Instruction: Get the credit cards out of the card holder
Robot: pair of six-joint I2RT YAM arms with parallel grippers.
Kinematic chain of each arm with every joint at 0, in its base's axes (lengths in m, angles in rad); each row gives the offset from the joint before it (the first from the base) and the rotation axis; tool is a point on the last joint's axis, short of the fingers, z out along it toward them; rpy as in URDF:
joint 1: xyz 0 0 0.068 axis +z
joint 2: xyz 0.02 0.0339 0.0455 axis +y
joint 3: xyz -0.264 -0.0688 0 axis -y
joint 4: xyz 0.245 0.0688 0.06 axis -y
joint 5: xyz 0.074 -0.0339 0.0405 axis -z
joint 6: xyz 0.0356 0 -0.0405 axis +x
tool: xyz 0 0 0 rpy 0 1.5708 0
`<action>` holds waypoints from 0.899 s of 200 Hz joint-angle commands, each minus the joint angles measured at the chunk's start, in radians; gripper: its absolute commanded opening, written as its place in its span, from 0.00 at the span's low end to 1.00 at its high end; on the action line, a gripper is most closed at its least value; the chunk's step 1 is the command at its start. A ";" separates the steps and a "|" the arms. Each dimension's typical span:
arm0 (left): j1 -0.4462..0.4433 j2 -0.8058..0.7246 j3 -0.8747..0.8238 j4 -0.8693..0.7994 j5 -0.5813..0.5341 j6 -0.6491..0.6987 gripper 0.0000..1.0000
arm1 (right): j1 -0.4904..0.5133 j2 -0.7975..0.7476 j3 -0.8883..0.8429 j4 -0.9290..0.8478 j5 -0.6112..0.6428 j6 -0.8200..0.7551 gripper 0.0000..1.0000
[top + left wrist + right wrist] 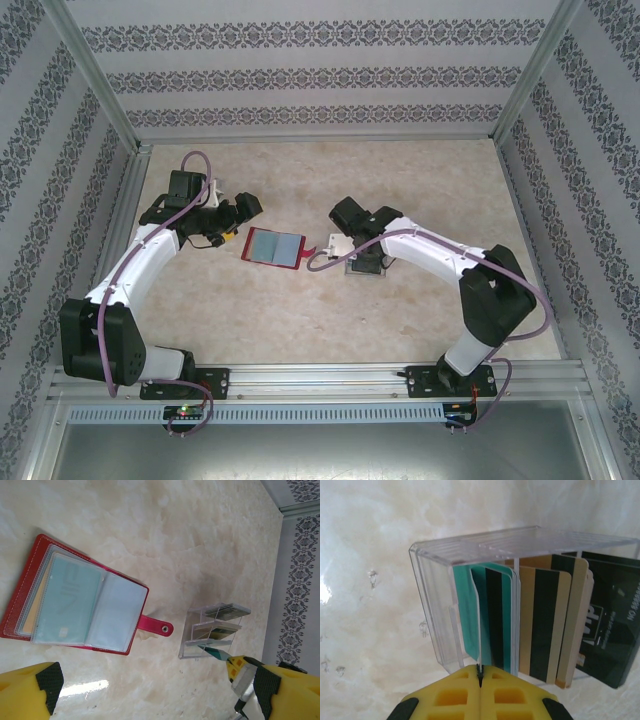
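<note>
Right gripper (480, 672) is clamped on the edge of a teal card (502, 620), apparently at a slot of the clear rack (432, 610), right of mid-bench. Left gripper (150, 690) hangs wide open near the red wallet (152, 625), which lies open mid-bench with a second teal card (67, 602) pocketed. The danger: the card snags a divider and shoves the light rack over.

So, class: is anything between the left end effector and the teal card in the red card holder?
Nothing stands between the open left end effector and the card holder, just bare table. But the teal card lies inside a see-through pocket, whose film covers its face.
</note>
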 commanded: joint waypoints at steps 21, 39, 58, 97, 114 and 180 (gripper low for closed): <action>-0.008 -0.026 0.002 -0.024 -0.003 0.005 1.00 | 0.002 0.055 0.008 0.044 -0.015 0.005 0.00; -0.008 -0.025 0.002 -0.023 -0.004 0.007 1.00 | 0.001 0.066 -0.004 0.057 -0.010 0.012 0.00; -0.009 -0.023 0.001 -0.024 -0.003 0.009 1.00 | 0.001 0.072 -0.017 0.069 0.007 0.019 0.07; -0.009 -0.016 0.000 -0.017 0.000 0.007 1.00 | -0.010 0.067 -0.026 0.088 0.069 0.045 0.19; -0.009 -0.012 0.001 -0.015 0.002 0.005 1.00 | -0.022 0.068 -0.028 0.094 0.099 0.062 0.19; -0.009 0.005 0.005 -0.019 -0.001 0.016 1.00 | -0.045 0.009 0.016 0.073 0.137 0.223 0.21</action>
